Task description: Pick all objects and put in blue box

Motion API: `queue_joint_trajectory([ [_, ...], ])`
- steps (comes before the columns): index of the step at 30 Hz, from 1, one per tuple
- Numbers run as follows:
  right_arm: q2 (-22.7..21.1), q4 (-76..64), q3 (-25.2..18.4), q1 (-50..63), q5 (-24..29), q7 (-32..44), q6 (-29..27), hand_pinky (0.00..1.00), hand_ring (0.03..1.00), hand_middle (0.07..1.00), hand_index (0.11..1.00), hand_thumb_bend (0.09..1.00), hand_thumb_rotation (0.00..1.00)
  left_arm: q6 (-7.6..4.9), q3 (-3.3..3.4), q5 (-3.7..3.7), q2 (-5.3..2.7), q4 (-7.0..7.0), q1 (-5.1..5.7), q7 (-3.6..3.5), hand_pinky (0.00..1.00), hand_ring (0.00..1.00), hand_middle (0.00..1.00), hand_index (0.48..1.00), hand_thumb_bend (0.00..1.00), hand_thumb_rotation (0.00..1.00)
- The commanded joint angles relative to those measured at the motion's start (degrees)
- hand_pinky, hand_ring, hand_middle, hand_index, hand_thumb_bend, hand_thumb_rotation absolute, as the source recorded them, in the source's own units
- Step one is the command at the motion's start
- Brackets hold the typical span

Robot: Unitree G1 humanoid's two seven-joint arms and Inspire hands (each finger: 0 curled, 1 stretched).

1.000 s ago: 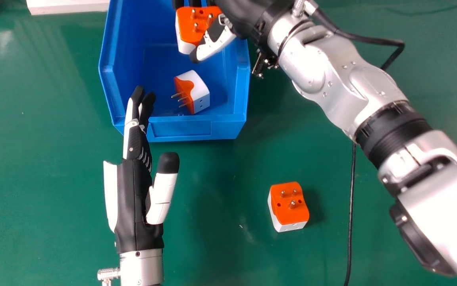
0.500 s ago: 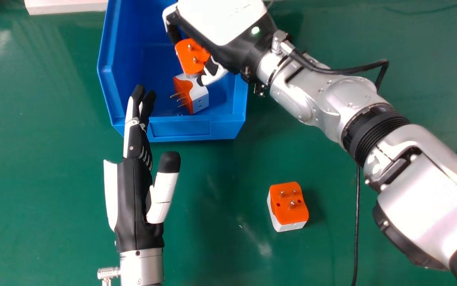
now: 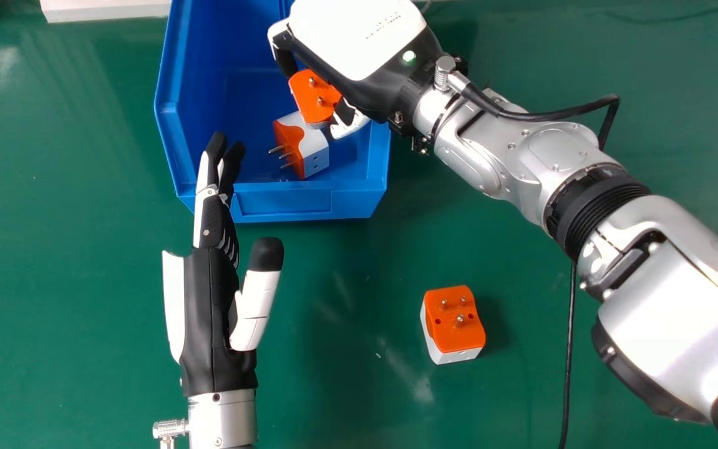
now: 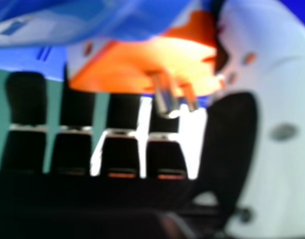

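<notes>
Right hand (image 3: 365,53): over the inside of the blue box (image 3: 284,202), pinching an orange-and-white plug adapter between fingers and thumb; the right hand view is blurred, so how firm the pinch is I can't quite say.
Held adapter (image 3: 314,98): inside the walls of the box, prongs facing up, just above or against the boxed adapter; which of the two, I can't tell.
Boxed adapter (image 3: 309,146): on the box floor near the front wall, prongs pointing to the left.
Last adapter (image 3: 455,321): on the table (image 3: 84,280), prongs up, nearer the robot than the box and off to its right.
Left hand (image 3: 209,312): spread, left of centre.
Step in hand: placing, by my reading.
Next move: set it down beside its neighbour, loosen the fingers, then fetch the last one.
</notes>
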Motion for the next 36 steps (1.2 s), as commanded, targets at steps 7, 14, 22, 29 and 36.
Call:
queue_joint_trajectory([
  [7, -0.7, -0.5, -1.0, -1.8, 1.6, 0.9, 0.4, 0.29, 0.425, 0.507, 0.547, 0.492, 0.00, -0.76, -0.67, 0.36, -1.84, -0.75, -0.43, 0.30, 0.99, 0.96, 0.94, 0.946, 0.91, 0.92],
  [14, -0.3, -0.3, 0.2, -2.6, 0.3, 6.4, 5.9, 0.29, 0.432, 0.519, 0.544, 0.492, 0.00, -0.50, -0.58, 0.71, -1.71, -0.90, -0.43, 0.57, 0.99, 0.96, 0.94, 0.946, 0.91, 0.92],
  [22, 0.4, -1.1, 4.7, -3.0, -3.7, 13.7, 16.6, 0.54, 0.637, 0.704, 0.666, 0.653, 0.00, -0.68, -0.67, 0.23, -1.56, -0.65, -0.60, 0.22, 0.99, 0.96, 0.94, 0.949, 0.91, 0.92],
  [29, 0.3, -2.1, 5.6, -2.6, -4.1, 15.1, 19.2, 0.82, 0.874, 0.901, 0.839, 0.794, 0.03, -0.15, -0.92, 0.24, -1.54, -0.96, -0.54, 0.08, 0.99, 0.96, 0.94, 0.950, 0.92, 0.92],
  [36, 0.5, -2.6, 5.8, -2.8, -4.2, 17.0, 19.8, 0.96, 0.974, 0.980, 0.925, 0.863, 0.09, -0.14, -0.91, 0.37, -1.40, -1.04, -0.55, 0.15, 0.99, 0.96, 0.94, 0.948, 0.92, 0.93],
])
